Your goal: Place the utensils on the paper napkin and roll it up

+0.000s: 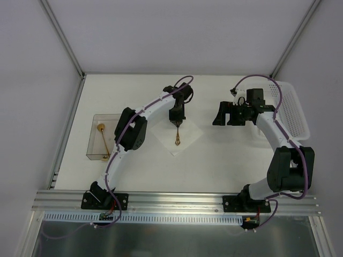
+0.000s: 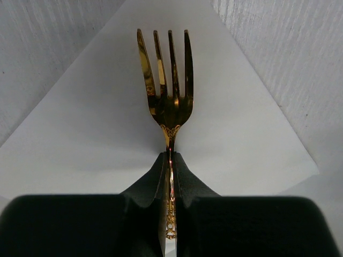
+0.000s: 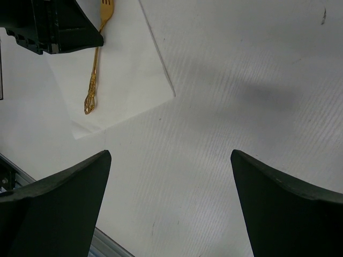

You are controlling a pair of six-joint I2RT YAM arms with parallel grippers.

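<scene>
The white paper napkin (image 1: 185, 138) lies as a diamond mid-table. My left gripper (image 1: 177, 122) is over it, shut on the gold fork (image 1: 177, 137) near its neck. In the left wrist view the fork's tines (image 2: 167, 69) reach out past my fingertips (image 2: 170, 158) over the napkin (image 2: 96, 134). The right wrist view shows the fork (image 3: 94, 72) low on or just above the napkin (image 3: 131, 80). The gold spoon-like piece (image 1: 103, 138) lies in a clear tray (image 1: 94, 145) at the left. My right gripper (image 1: 229, 115) is open and empty, over bare table (image 3: 170, 155).
A white perforated basket (image 1: 293, 110) stands at the right, behind my right arm. The clear tray sits near the table's left edge. An aluminium rail (image 1: 177, 201) runs along the near edge.
</scene>
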